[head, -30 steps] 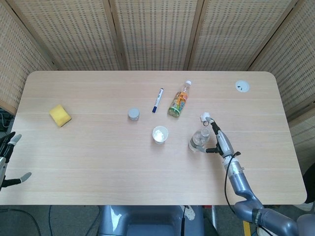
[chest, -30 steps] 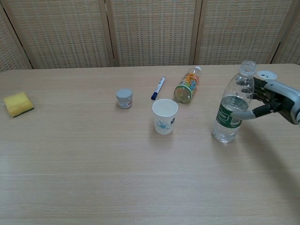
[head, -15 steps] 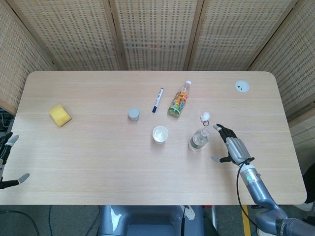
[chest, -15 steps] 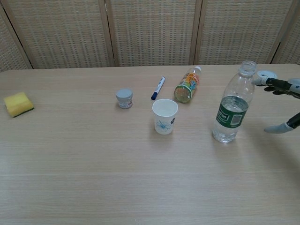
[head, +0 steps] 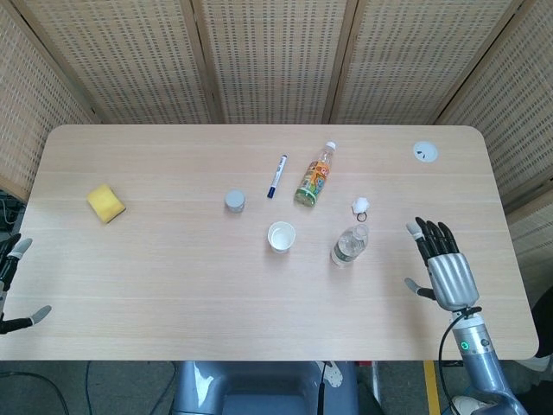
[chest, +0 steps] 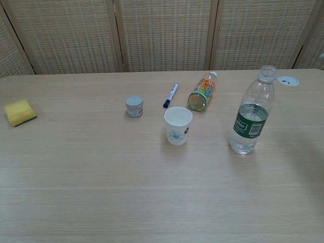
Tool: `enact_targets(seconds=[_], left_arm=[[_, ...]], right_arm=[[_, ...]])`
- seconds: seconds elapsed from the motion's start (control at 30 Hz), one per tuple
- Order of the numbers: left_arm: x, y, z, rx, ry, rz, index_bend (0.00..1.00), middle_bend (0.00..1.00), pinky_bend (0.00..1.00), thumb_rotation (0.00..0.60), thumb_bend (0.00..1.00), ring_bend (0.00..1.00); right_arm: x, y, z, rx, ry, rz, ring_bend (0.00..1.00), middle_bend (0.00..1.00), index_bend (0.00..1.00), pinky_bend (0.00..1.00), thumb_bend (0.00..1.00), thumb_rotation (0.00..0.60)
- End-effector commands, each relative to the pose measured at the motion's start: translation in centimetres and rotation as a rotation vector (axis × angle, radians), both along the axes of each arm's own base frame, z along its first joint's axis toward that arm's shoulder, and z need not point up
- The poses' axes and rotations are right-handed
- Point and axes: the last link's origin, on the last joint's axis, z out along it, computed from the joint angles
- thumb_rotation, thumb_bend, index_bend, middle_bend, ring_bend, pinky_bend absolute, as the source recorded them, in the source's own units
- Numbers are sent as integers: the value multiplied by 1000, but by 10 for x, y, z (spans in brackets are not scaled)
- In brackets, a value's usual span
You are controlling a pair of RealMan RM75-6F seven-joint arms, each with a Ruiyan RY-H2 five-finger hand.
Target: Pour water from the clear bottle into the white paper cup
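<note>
The clear bottle (chest: 250,116) (head: 349,245) stands upright and uncapped on the table, green label on its side, about half full of water. The white paper cup (chest: 177,125) (head: 281,236) stands upright to its left, a short gap between them. A small white keychain (head: 360,206) lies just behind the bottle. My right hand (head: 442,266) is spread flat, fingers apart, holding nothing, well to the right of the bottle; the chest view does not show it. My left hand (head: 10,281) shows only as fingertips at the left edge, off the table.
An orange drink bottle (head: 315,175) lies on its side behind the cup, beside a blue marker (head: 276,175). A small grey-lidded jar (head: 234,201) stands left of the cup. A yellow sponge (head: 105,203) sits far left. A round white grommet (head: 424,152) marks the back right.
My right hand let go of the clear bottle and pulled back to the right and toward the table's near edge, leaving the chest view. The bottle stays upright where it was.
</note>
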Motion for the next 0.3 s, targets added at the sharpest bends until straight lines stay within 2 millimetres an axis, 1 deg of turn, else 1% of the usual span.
enact_targets(seconds=[0.03,0.1,0.3], left_arm=[[0,0,0,2,1,0,0,0,0,600,24,0],[0,-1,0,4,2,-1,0,0,0,600,24,0],[1,-3,-2,3,7,-5,0,0,0,600,25,0]], right_arm=[[-4,18,4,-31,63,-3,0,0,0,0,0,600],[-4,25,7,-47,101,-8,0,0,0,0,0,600],[-5,33,13,-41,170,-21,0,0,0,0,0,600]])
